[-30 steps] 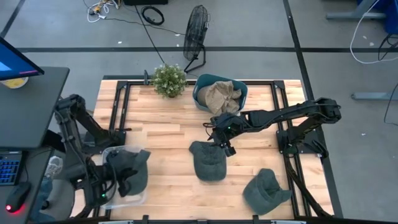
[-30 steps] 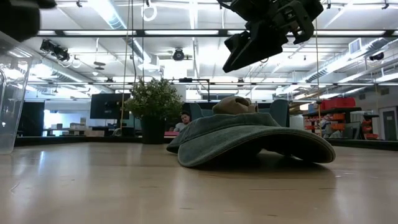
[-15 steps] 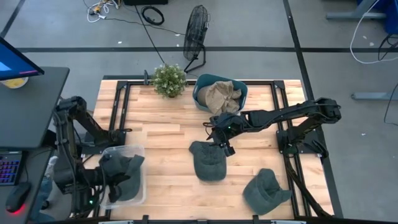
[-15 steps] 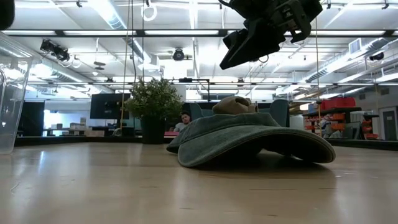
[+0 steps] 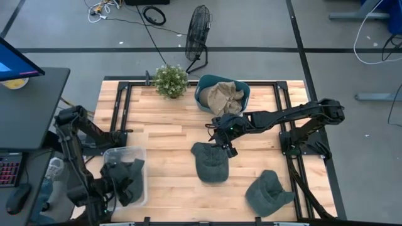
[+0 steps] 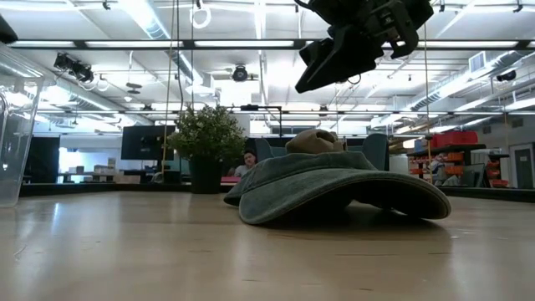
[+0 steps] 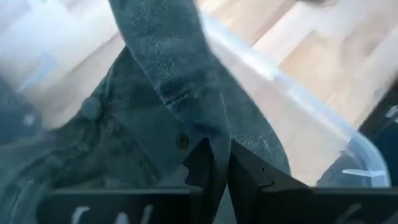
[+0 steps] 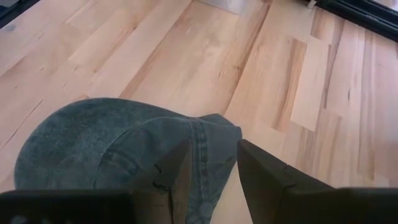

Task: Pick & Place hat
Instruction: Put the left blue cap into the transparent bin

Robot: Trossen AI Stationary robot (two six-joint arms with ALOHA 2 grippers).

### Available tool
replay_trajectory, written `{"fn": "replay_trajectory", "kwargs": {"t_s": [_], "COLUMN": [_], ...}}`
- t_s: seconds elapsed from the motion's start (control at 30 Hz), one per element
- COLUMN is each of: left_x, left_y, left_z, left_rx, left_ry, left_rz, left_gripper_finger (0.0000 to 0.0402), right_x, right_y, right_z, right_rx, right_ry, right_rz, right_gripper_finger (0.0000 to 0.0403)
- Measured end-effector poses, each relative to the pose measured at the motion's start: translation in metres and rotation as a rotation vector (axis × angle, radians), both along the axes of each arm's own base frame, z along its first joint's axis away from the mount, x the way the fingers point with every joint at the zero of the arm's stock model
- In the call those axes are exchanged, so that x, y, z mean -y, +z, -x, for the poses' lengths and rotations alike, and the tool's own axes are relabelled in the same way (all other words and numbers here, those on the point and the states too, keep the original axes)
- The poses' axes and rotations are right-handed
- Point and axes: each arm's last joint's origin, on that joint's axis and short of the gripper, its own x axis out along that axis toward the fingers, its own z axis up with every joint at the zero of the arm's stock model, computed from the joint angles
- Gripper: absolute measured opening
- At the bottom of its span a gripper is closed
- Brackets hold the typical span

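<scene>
Over the clear plastic bin [image 5: 139,152] at the table's [image 5: 169,119] front left corner, the left pincer [image 5: 119,188] is gripping a dark denim hat [image 5: 125,176], its fingers closed tight on a fold of the fabric. From above, the arm and the hat are covering most of the bin, so how far down the hat is sitting inside is hard to judge. The left wrist view is filling that gap: the hat [image 7: 161,118] is hanging from the pinched fingers [image 7: 200,174] within the bin's clear wall [image 7: 298,106], with its metal eyelets showing. The low view is catching only an edge of that bin [image 6: 12,134] and none of its contents.

Toward the table's middle from the bin, the right pincer [image 5: 224,145] is hovering above the back edge of a second denim hat [image 5: 210,162] lying flat on the wood. Its fingers [image 8: 180,171] are standing a little apart and holding nothing, as the right wrist view shows, with the hat [image 8: 118,149] just beneath them. The low view is showing clear air between that pincer [image 6: 338,58] and the hat's crown [image 6: 334,188], which the overhead view cannot settle.

A third denim hat [image 5: 269,191] is lying near the front right corner, well apart from the bin. Behind the middle hat, a teal tub [image 5: 204,85] is holding crumpled tan cloth [image 5: 225,95], with a potted plant [image 5: 171,80] just beside it.
</scene>
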Motion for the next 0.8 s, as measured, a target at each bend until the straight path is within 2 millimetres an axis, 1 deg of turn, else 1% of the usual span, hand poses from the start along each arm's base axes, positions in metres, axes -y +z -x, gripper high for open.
{"fn": "replay_trajectory", "kwargs": {"t_s": [0.13, 0.27, 0.37, 0.47, 0.6, 0.67, 0.73, 0.8], "left_x": [-0.002, -0.004, -0.008, -0.011, -0.020, -0.024, -0.029, -0.035], "left_y": [-0.002, -0.002, 0.003, 0.017, 0.045, 0.056, 0.065, 0.070], "left_z": [-0.002, -0.005, -0.010, -0.017, -0.027, -0.035, -0.044, -0.053], "left_rx": [-0.114, -0.151, -0.164, -0.172, -0.157, -0.069, 0.041, 0.111], "left_ry": [0.046, 0.010, -0.006, -0.028, -0.047, -0.057, -0.101, -0.132], "left_rz": [0.032, 0.014, -0.011, -0.023, -0.048, -0.078, -0.167, -0.266], "left_gripper_finger": [0.0087, 0.0129, 0.0147, 0.0152, 0.0146, 0.0142, 0.0139, 0.0139], "right_x": [0.000, 0.000, 0.000, 0.000, 0.000, -0.001, -0.004, -0.008], "right_y": [0.000, 0.000, 0.001, 0.002, 0.003, 0.003, 0.003, 0.004], "right_z": [0.000, 0.000, -0.001, -0.002, -0.003, -0.002, -0.003, -0.003], "right_rx": [0.002, 0.005, 0.013, 0.033, 0.040, 0.040, 0.045, 0.053], "right_ry": [-0.002, -0.002, 0.000, -0.001, -0.002, 0.001, 0.009, 0.021], "right_rz": [-0.002, -0.002, 0.000, -0.003, -0.004, -0.004, -0.005, -0.006], "right_gripper_finger": [0.0133, 0.0133, 0.0133, 0.0133, 0.0133, 0.0133, 0.0133, 0.0134]}}
